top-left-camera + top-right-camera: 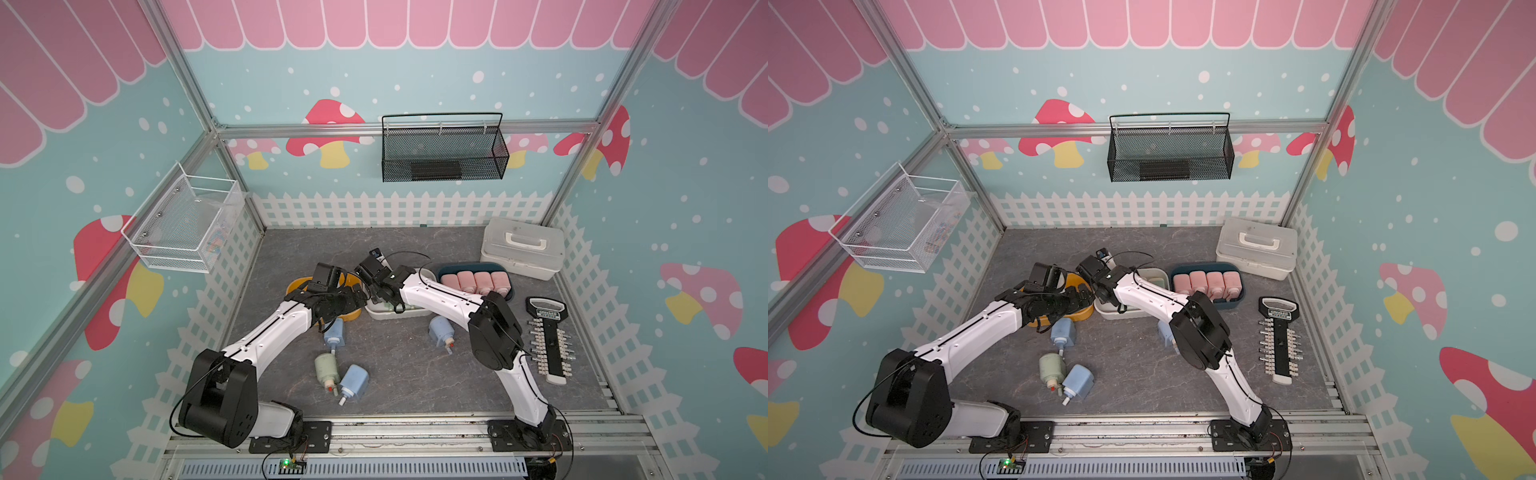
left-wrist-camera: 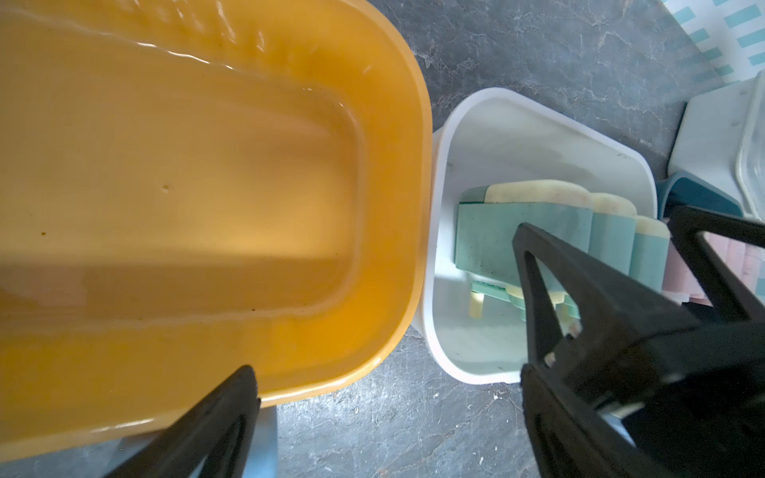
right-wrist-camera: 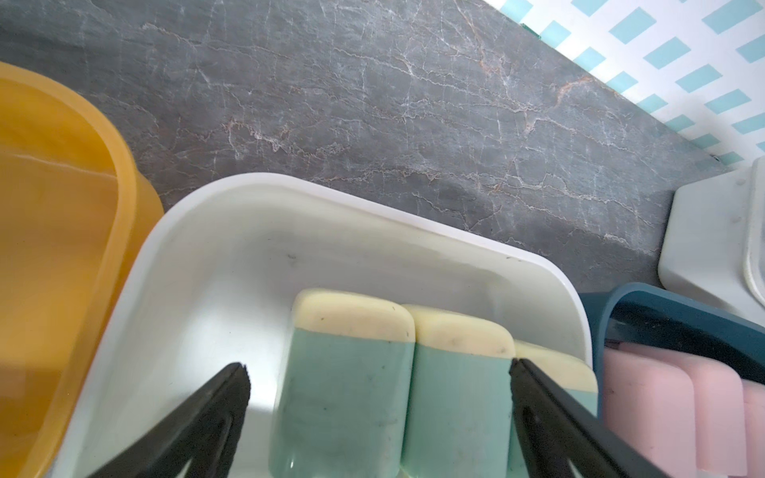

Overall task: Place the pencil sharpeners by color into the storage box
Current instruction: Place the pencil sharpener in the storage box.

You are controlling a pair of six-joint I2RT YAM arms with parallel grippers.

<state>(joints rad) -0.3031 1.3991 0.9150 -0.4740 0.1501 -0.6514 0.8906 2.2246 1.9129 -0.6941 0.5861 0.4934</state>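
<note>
Grey marble-look tabletop (image 1: pixel 415 374), fence-print walls round it. L gripper (image 2: pixel 387 372) hangs w/ jaws spread wide, nothing btwn them, at the rim of the yellow bin (image 2: pixel 414 186). R gripper (image 3: pixel 377 364) is also spread wide, gripping nothing, low over the white bin (image 3: pixel 232 215) next door. Three green sharpeners (image 3: pixel 343 393) lie in there side by side, long axes parallel, cream ends twd the bin's far wall. Four pink sharpeners (image 1: pixel 473 281) sit packed side by side in the dark blue bin (image 3: pixel 662 306). Loose on the tabletop: blue sharpener (image 1: pixel 334 332) by the L arm, stub twd the front edge; green one (image 1: pixel 325 368) and another blue (image 1: pixel 355 381) just beside each other nearer the front, stubs frontward and converging; last blue (image 1: pixel 440 328) by the R arm, stub front-right.
</note>
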